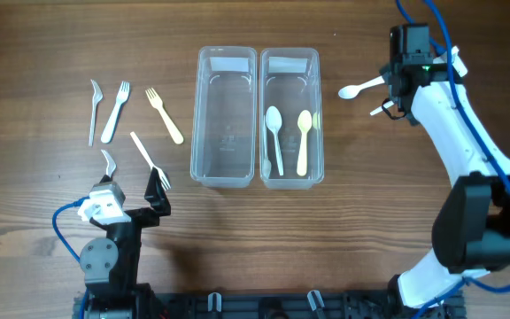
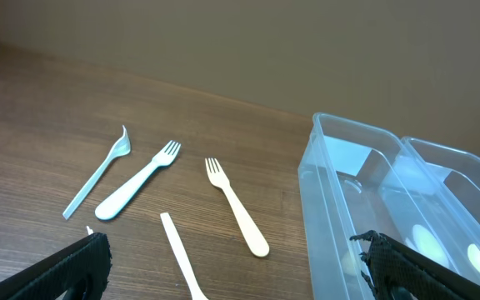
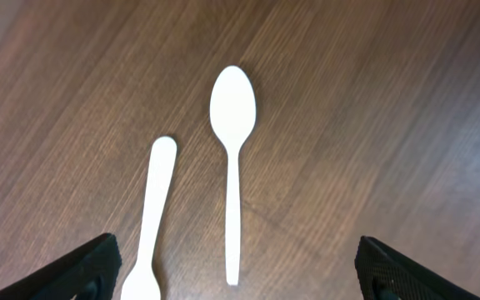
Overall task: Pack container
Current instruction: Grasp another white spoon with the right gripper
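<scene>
Two clear containers stand side by side mid-table. The left container (image 1: 226, 168) (image 2: 327, 217) is empty. The right container (image 1: 291, 62) (image 2: 465, 171) holds a white spoon (image 1: 274, 133) and a cream spoon (image 1: 304, 137). My right gripper (image 1: 395, 87) (image 3: 240, 279) is open above a white spoon (image 1: 358, 89) (image 3: 232, 167) and a second white utensil (image 3: 152, 217) to the right of the containers. My left gripper (image 1: 133, 188) (image 2: 236, 275) is open and empty, well above the table beside a white fork (image 1: 149, 158) (image 2: 180, 254).
Left of the containers lie a clear fork (image 1: 94, 111) (image 2: 98, 179), a white fork (image 1: 116, 111) (image 2: 136, 183), a cream fork (image 1: 164, 115) (image 2: 238, 208) and another clear utensil (image 1: 109, 162). The table is bare wood.
</scene>
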